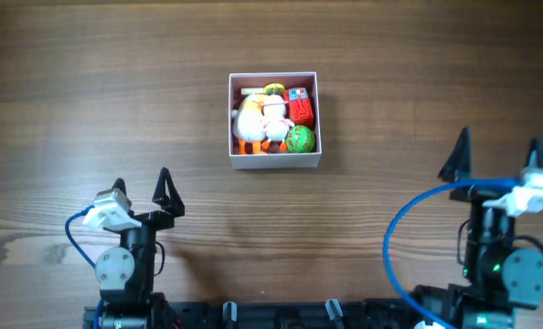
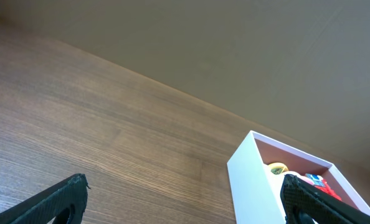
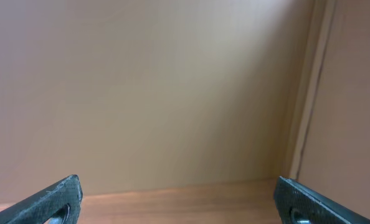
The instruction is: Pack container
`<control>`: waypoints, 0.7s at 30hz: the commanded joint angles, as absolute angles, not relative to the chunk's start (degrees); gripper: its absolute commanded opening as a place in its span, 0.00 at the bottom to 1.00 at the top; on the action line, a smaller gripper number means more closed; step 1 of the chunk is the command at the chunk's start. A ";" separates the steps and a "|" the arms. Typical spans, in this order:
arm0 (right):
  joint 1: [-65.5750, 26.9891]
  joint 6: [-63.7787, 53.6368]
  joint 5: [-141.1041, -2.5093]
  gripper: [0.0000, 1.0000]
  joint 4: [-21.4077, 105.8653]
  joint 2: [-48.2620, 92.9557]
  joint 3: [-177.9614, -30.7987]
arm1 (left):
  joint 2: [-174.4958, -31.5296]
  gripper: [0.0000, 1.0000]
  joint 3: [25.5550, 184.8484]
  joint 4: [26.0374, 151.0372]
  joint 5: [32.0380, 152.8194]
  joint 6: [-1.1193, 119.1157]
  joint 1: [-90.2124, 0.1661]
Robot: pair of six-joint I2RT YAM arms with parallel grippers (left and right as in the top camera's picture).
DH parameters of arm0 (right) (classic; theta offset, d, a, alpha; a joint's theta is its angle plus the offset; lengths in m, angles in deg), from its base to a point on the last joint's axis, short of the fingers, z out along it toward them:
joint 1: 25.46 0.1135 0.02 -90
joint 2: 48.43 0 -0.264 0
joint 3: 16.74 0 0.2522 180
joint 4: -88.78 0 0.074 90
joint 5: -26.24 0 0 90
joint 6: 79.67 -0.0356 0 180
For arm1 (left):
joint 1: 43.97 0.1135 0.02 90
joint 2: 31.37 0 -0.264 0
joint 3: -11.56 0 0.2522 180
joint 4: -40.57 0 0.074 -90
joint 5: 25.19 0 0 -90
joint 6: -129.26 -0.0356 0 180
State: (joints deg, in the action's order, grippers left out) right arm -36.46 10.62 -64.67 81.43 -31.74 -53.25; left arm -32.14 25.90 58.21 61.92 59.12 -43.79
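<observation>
The container (image 1: 273, 163), a square white box with a pink inside, stands at the middle of the table. It holds several small toys: a white and orange plush (image 1: 250, 122), a red toy (image 1: 300, 108) and a green ball (image 1: 300, 140). In the left wrist view its white wall (image 2: 250, 180) shows at the lower right. My left gripper (image 1: 142, 185) is open and empty, near the front left, well short of the box. My right gripper (image 1: 497, 153) is open and empty at the front right, facing the wall.
The wooden table (image 1: 98, 82) stretches round the box. A beige wall (image 3: 172, 87) stands behind the table's far edge. Blue cables (image 1: 409, 219) loop by each arm base.
</observation>
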 commanded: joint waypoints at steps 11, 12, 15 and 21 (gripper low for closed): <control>-31.41 10.14 -66.03 1.00 81.82 -42.64 -40.28 | -31.53 1.00 25.64 58.25 62.42 59.05 -43.37; -31.28 10.16 -66.03 1.00 81.80 -43.02 -39.65 | -31.53 1.00 25.64 58.25 62.42 59.05 -43.37; -31.28 10.14 -66.05 1.00 81.80 -44.61 -37.68 | -31.53 1.00 25.64 58.25 62.44 59.05 -43.37; -31.28 10.14 -66.46 1.00 81.84 -48.26 -34.69 | -31.53 1.00 25.64 58.25 62.42 59.05 -43.37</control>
